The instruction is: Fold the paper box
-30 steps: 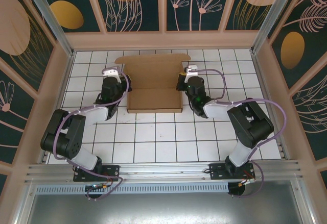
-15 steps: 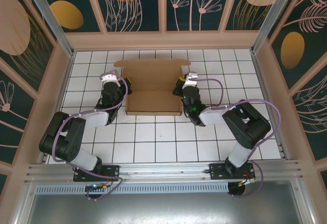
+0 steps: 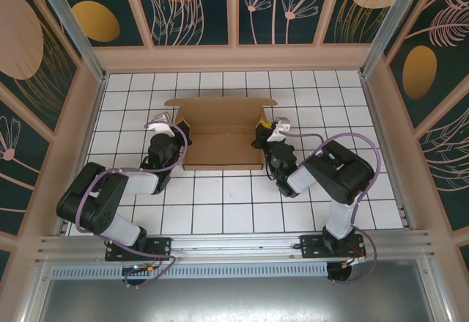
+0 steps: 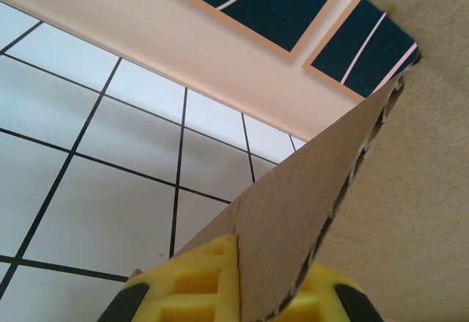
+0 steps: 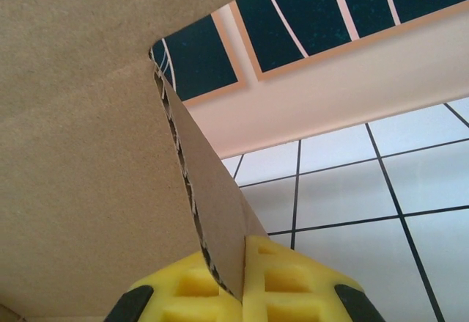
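The paper box (image 3: 222, 130) is brown corrugated cardboard lying in the middle of the tiled table, its back panel raised. My left gripper (image 3: 179, 126) is shut on the box's left side flap (image 4: 293, 219), which stands up between the yellow pads (image 4: 198, 282). At the opposite end my right gripper (image 3: 261, 128) is shut on the right side flap (image 5: 212, 212), pinched between its yellow pads (image 5: 293, 285). The box's larger panel (image 5: 80, 153) fills the left of the right wrist view.
The white tiled table (image 3: 220, 205) is ringed by a pale wooden wall (image 3: 234, 58) with dark patterned panels behind. Both arms reach inward from their bases (image 3: 139, 245) at the near edge, elbows out to the sides.
Both grippers have pulled back toward the near edge with the box's side flaps in them, and the box has slid nearer. The right arm's elbow has folded in.
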